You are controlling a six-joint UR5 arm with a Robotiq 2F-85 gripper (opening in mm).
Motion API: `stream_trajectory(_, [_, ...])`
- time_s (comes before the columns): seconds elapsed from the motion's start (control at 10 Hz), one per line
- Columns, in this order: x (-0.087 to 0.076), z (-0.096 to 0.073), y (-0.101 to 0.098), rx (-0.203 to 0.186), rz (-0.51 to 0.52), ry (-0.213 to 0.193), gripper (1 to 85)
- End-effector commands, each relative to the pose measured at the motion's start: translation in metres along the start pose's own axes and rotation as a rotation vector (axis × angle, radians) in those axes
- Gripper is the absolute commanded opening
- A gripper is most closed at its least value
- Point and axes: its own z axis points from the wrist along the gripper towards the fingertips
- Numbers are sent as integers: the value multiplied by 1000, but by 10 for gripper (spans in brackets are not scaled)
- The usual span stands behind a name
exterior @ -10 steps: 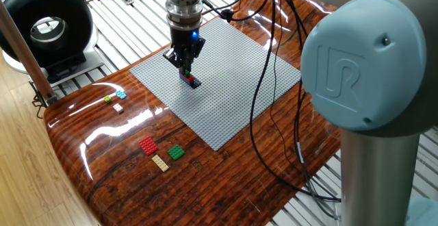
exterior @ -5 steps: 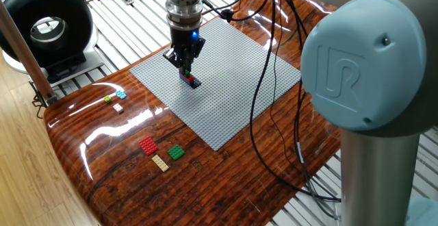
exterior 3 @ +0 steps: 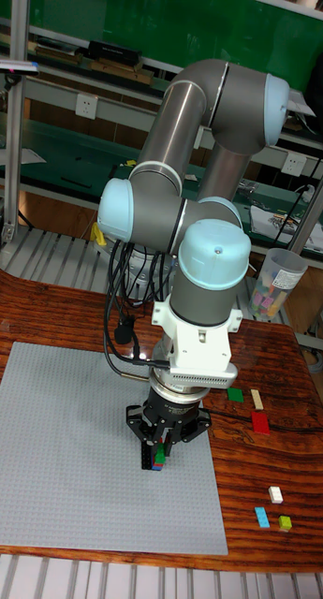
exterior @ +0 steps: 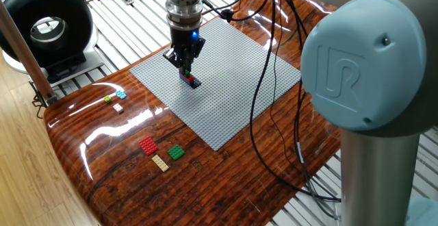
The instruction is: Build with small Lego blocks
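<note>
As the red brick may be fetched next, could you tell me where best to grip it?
The red brick lies flat on the wood, with the tan brick close by. Come straight down from above and pinch its two long sides; that probably keeps the fingers clear of the tan one.

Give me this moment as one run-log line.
gripper down at small stack on grey baseplate | jaw state unclear | red, tan, green bricks loose on table

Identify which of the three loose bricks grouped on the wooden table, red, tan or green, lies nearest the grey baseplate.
The small green studded brick: it lies just off the large grey studded baseplate, while red and tan lie farther out.
</note>
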Motion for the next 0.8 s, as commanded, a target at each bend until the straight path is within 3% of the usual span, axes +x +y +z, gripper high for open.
stream_trajectory(0.0, [5,-7,2,-7,9,4,13])
stream_trajectory(0.7, [4,-5,4,-13,2,0,13])
